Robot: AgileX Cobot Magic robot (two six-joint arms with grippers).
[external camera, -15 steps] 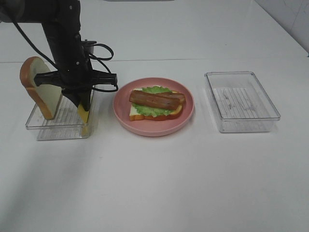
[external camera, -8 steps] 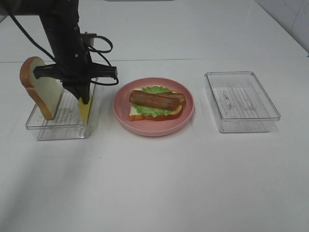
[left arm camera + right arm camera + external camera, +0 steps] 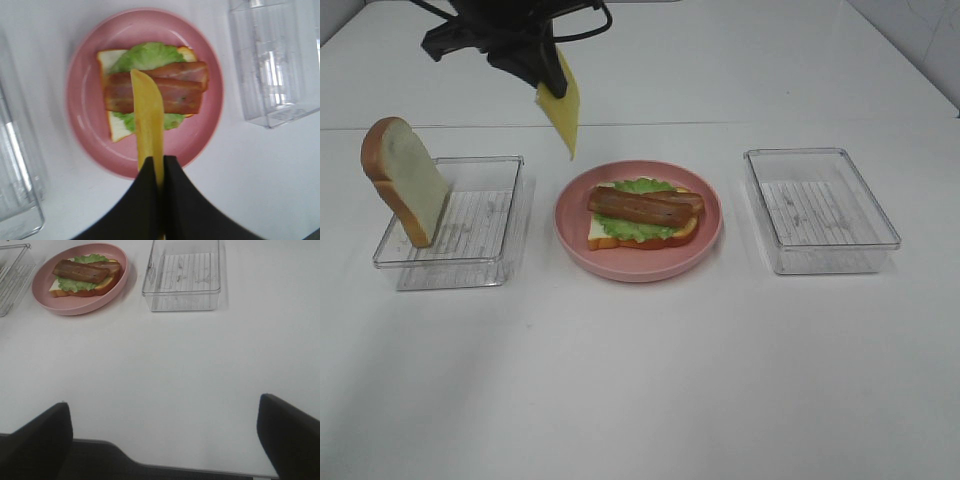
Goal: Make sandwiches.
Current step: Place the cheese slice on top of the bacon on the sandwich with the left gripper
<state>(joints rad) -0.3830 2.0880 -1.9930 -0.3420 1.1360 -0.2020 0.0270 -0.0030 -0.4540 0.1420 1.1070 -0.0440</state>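
The left end effector (image 3: 548, 76) is clamped on the top edge of a thin yellow cheese slice (image 3: 561, 108), its two dark fingers pressed together with the cheese pinched between them. The slice hangs straight down from the fingertips, clear of the worktop (image 3: 650, 380). In the left wrist view the dangling slice lines up over the open sandwich below the end effector: a bottom bread slice (image 3: 107, 59) topped with ruffled green lettuce (image 3: 146, 54) and two reddish-brown meat strips (image 3: 182, 94), all lying on a pink plate (image 3: 572, 228). From the high camera the end effector sits above and just behind the plate's far-left rim, and the cheese's lower corner ends short of the plate. To the end effector's outer side and lower down, an upright bread slice (image 3: 408, 185) leans in a clear plastic container (image 3: 450, 272). A second clear container (image 3: 825, 262) lies beyond the plate, well away from the left end effector. The right end effector (image 3: 165, 437) is spread wide and holds nothing, well above bare worktop, with the plate and sandwich far ahead of it.
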